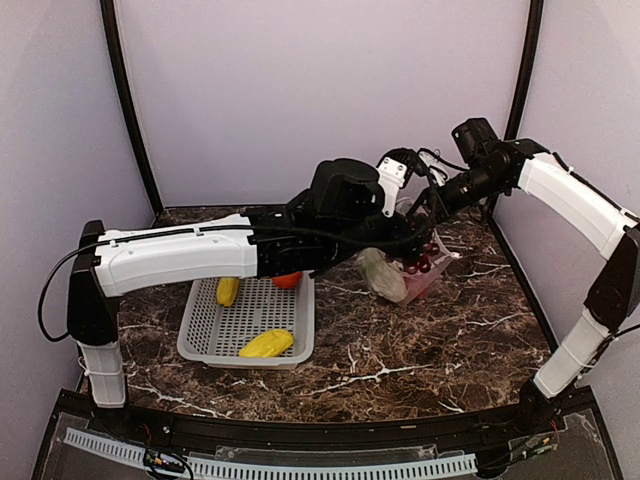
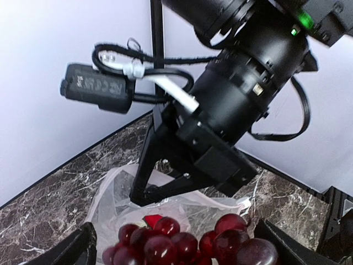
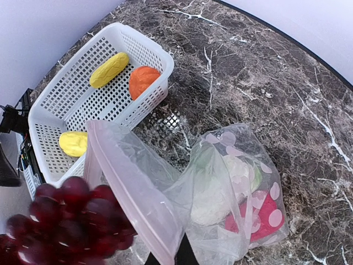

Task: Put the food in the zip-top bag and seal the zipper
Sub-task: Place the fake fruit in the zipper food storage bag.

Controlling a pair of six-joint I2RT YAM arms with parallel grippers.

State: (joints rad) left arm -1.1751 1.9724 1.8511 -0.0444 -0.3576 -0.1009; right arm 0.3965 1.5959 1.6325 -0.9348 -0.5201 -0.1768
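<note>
Cauliflower (image 3: 212,201), red pepper (image 3: 259,216) bagged. Left gripper (image 2: 176,249) open by grape bunch (image 3: 66,215); right gripper (image 2: 142,197) seemingly pinches zip-top bag (image 3: 242,176) open. Yellow fruits (image 3: 109,69), orange piece (image 3: 144,81), zipper (image 3: 135,199) remain.

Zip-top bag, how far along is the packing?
Done: cauliflower and red pepper sit inside the zip-top bag. In hand: left jaws are open at the grape bunch by its mouth, which the right jaws hold up open. Left: two yellow fruits and the orange piece in the basket, then the zipper.
</note>
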